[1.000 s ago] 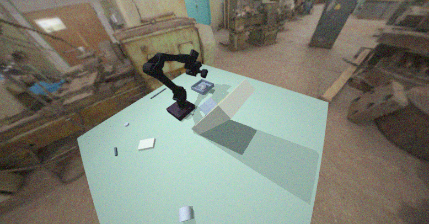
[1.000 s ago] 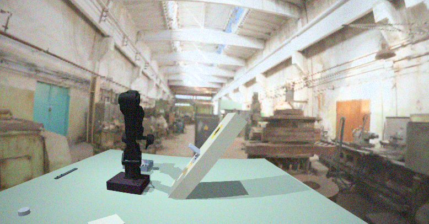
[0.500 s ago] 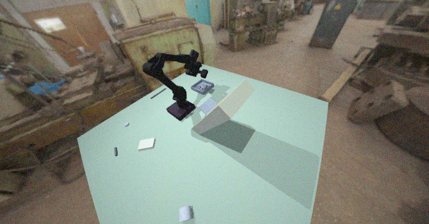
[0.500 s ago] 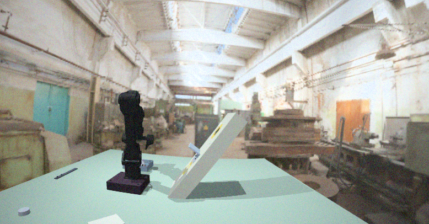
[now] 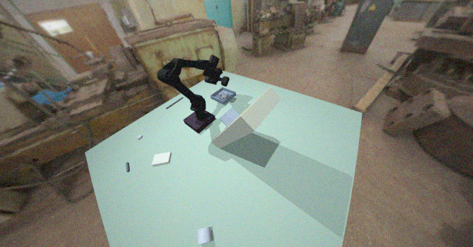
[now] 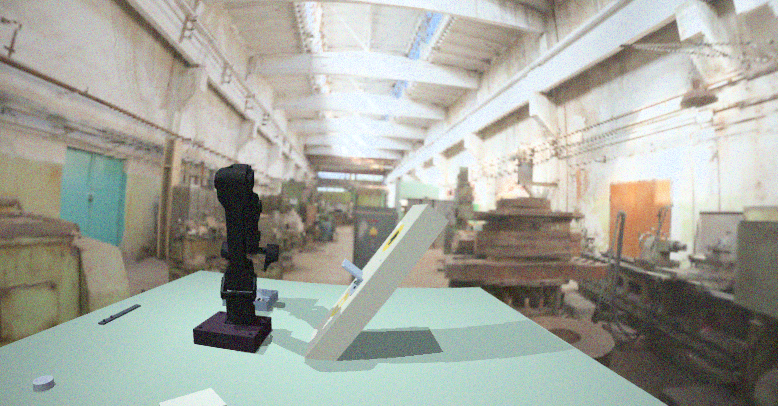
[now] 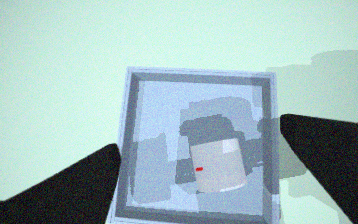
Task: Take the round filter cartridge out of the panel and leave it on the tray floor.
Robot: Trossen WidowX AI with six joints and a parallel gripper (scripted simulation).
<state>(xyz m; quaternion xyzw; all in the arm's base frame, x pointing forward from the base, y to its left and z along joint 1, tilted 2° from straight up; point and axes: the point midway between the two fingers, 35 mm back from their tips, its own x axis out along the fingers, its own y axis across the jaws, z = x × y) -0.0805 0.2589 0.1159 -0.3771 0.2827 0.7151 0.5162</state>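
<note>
The pale cylindrical cartridge (image 7: 220, 167) (image 5: 222, 95) lies on its side on the floor of the blue-grey tray (image 7: 201, 76) (image 5: 217, 100) (image 6: 266, 300). A small red mark shows on it; its slots cannot be made out. It is in the tray's lower right part in the wrist view, off the walls. My gripper (image 7: 199, 137) (image 5: 222, 80) is open and empty, above the tray and apart from the cartridge. The service panel (image 5: 265, 109) (image 6: 381, 289) stands tilted; its face is mostly hidden in the top and exterior views.
A bluish flap (image 5: 229, 116) (image 6: 352, 268) sticks out from the panel's face. A dark rod (image 5: 174, 103) (image 6: 119, 314) lies beyond the arm's base. A white block (image 5: 161, 158), a small dark bar (image 5: 127, 166), a small disc (image 5: 139, 137) (image 6: 43, 383) and a silvery curved piece (image 5: 205, 235) lie on the table.
</note>
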